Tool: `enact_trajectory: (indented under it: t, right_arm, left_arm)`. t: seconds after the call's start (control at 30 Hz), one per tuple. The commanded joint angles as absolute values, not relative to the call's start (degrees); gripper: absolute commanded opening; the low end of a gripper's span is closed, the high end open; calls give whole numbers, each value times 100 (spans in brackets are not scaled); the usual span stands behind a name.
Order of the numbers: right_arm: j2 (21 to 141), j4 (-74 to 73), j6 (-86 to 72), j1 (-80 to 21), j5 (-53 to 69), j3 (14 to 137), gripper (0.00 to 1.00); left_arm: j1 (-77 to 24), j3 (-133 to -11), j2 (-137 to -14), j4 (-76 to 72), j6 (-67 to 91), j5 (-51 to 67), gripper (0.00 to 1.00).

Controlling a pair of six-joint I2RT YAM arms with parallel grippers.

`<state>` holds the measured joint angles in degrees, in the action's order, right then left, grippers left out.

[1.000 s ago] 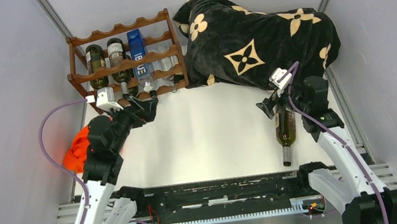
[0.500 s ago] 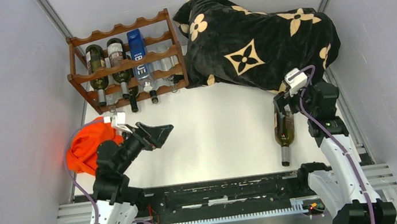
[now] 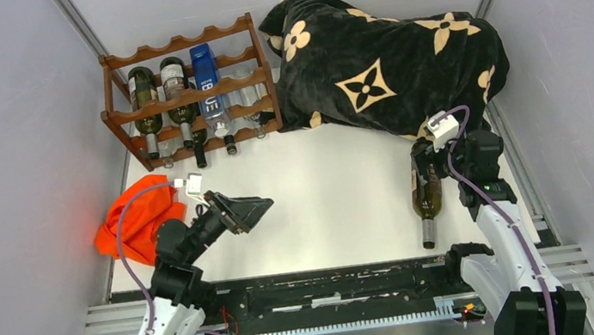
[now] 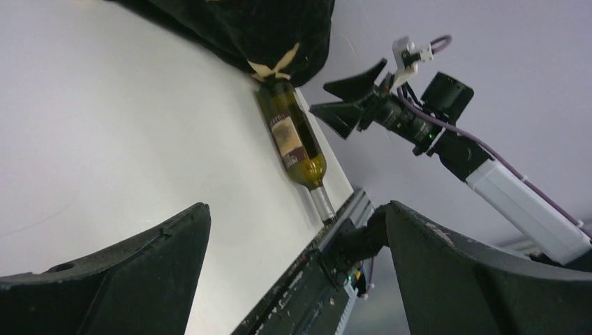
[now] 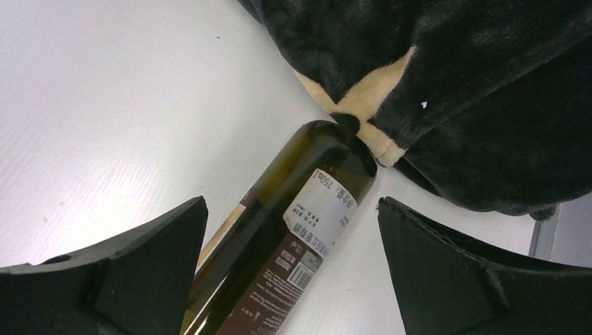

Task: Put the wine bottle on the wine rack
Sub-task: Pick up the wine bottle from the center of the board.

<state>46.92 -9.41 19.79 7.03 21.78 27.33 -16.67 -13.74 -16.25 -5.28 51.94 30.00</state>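
Note:
A dark green wine bottle (image 3: 425,194) with a brown and white label lies flat on the white table at the right, neck toward the near edge, its base touching the black blanket. My right gripper (image 3: 425,164) is open, its fingers above the bottle's base end (image 5: 293,230), not closed on it. My left gripper (image 3: 254,212) is open and empty over the table's left middle; the bottle shows far off in its wrist view (image 4: 293,139). The reddish-brown wine rack (image 3: 189,95) stands at the back left with several bottles lying in it.
A black blanket with tan flower patterns (image 3: 383,56) is heaped at the back right, against the bottle's base. An orange cloth (image 3: 136,223) lies at the left edge beside my left arm. Grey walls close in both sides.
My left arm has pulled back from the rack toward the near middle of the table. My right gripper has moved right and down over the bottle's base end.

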Motion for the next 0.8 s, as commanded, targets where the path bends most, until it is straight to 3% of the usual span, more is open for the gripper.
enact_trajectory:
  t: [0.0, 0.13, 0.27, 0.77]
  right_arm:
    - [4656, -556, 2086, 729, 2018, 2687, 98]
    - [4616, -538, 2206, 729, 1927, 2607, 98]
    - [4560, -543, 2368, 738, 1982, 2535, 98]
    - [4458, -604, 2662, 730, 2157, 2399, 98]
  left_arm:
    - [-2684, -1495, -2191, -1330, 5094, 2427, 100]
    - [-4726, -1907, -3076, -1335, 4318, 907, 100]
    - [-5811, -2243, -3936, -1488, 3880, 52, 100]
    - [-6334, -2367, -5552, -2575, 3949, -196, 100]
